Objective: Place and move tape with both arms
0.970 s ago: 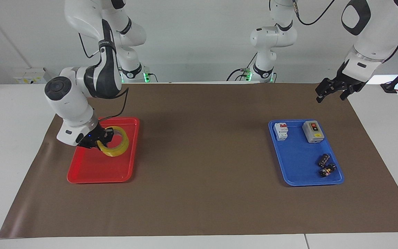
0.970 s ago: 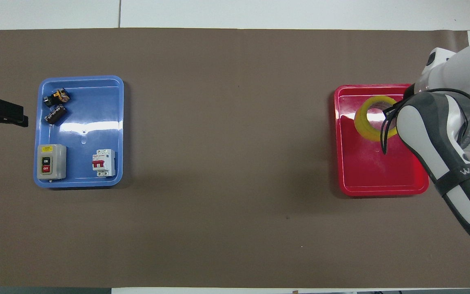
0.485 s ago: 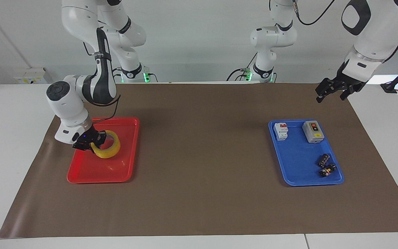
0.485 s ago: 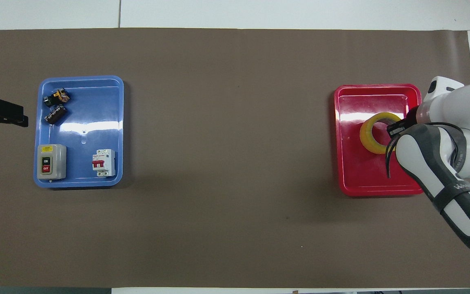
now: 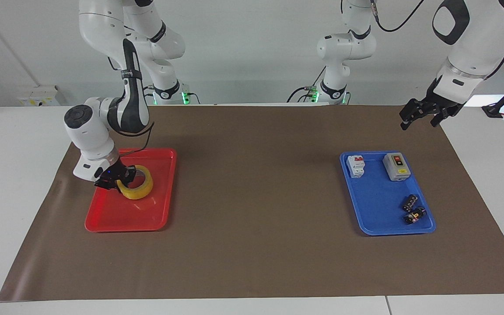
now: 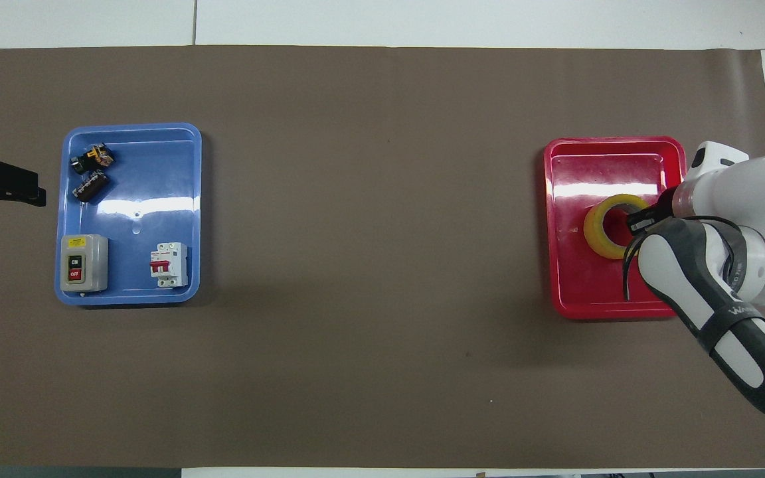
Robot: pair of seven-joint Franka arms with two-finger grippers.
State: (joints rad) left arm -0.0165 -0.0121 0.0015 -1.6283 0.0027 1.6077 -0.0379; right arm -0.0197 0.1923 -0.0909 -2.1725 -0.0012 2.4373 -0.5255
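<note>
My right hand [image 5: 118, 178] grips the tape [image 5: 137, 189] by its wall, low in the red tray [image 5: 125, 218]; I'd set it flat, then let go. My left hand [image 5: 422, 114] waits, open and empty.

1. A brown mat [image 5: 256, 210] is covering the table
2. A red tray [image 5: 120, 216] is lying toward the right arm's end
3. A blue tray [image 5: 379, 214] is lying toward the left arm's end
4. A grey switch box [image 5: 396, 166] and a white breaker [image 5: 355, 166] are sitting in the blue tray's nearer part
5. Two small dark parts [image 5: 413, 209] are lying farther out in it
</note>
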